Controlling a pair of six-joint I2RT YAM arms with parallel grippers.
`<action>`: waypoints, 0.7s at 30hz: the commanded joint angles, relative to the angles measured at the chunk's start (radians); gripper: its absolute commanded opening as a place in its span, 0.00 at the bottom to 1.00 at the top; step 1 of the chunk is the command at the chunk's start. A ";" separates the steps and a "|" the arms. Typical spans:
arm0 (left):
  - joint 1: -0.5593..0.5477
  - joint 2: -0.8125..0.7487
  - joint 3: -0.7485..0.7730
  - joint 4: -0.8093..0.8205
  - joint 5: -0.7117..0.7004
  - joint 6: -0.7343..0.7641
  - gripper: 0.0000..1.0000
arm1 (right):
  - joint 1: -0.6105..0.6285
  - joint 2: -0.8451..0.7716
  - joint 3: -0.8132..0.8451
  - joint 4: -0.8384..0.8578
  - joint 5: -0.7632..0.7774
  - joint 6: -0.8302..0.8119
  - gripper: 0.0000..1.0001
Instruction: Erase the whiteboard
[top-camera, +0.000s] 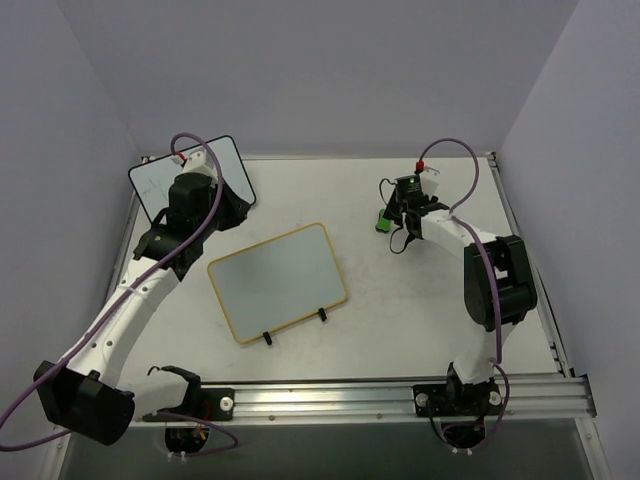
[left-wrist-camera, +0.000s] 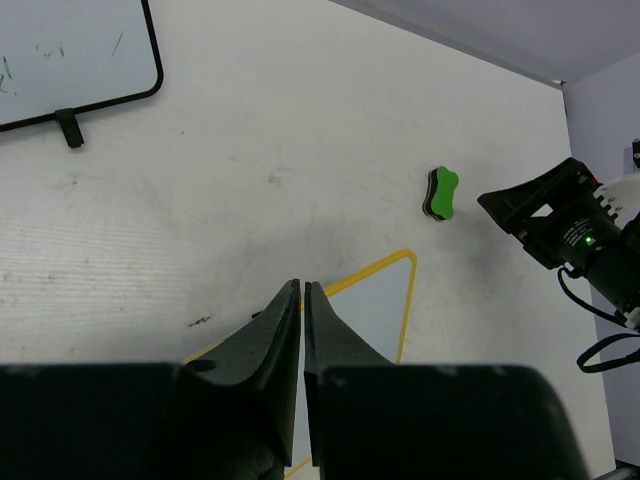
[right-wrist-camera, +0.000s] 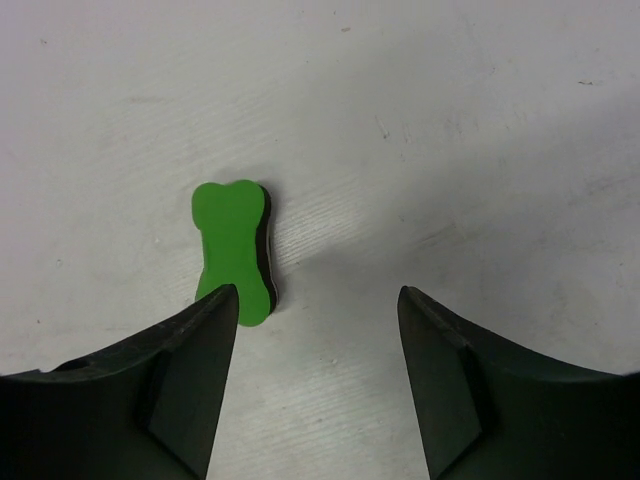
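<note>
The yellow-framed whiteboard (top-camera: 278, 282) lies flat mid-table, its two black clip feet on the near long edge. Its surface looks blank. One corner of it shows in the left wrist view (left-wrist-camera: 378, 305). A green bone-shaped eraser (top-camera: 382, 221) with a black underside lies on the table to the board's right. It also shows in the left wrist view (left-wrist-camera: 441, 193) and the right wrist view (right-wrist-camera: 233, 248). My right gripper (right-wrist-camera: 318, 292) is open and empty just above the eraser, its left fingertip beside the eraser's near end. My left gripper (left-wrist-camera: 302, 285) is shut and empty over the board's far left corner.
A black-framed whiteboard (top-camera: 160, 180) with faint marks stands at the back left, behind my left arm, and shows in the left wrist view (left-wrist-camera: 60, 50). Grey walls enclose the table. A metal rail (top-camera: 400, 395) runs along the near edge.
</note>
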 joint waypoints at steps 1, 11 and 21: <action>0.001 -0.022 -0.008 0.011 0.019 0.015 0.13 | -0.006 0.011 0.033 -0.019 0.032 -0.016 0.61; 0.001 -0.036 -0.011 0.016 0.020 0.010 0.13 | 0.020 -0.142 0.011 -0.032 0.017 -0.040 0.85; 0.002 -0.137 0.033 -0.077 0.020 0.057 0.34 | 0.066 -0.441 -0.032 -0.064 -0.021 -0.074 1.00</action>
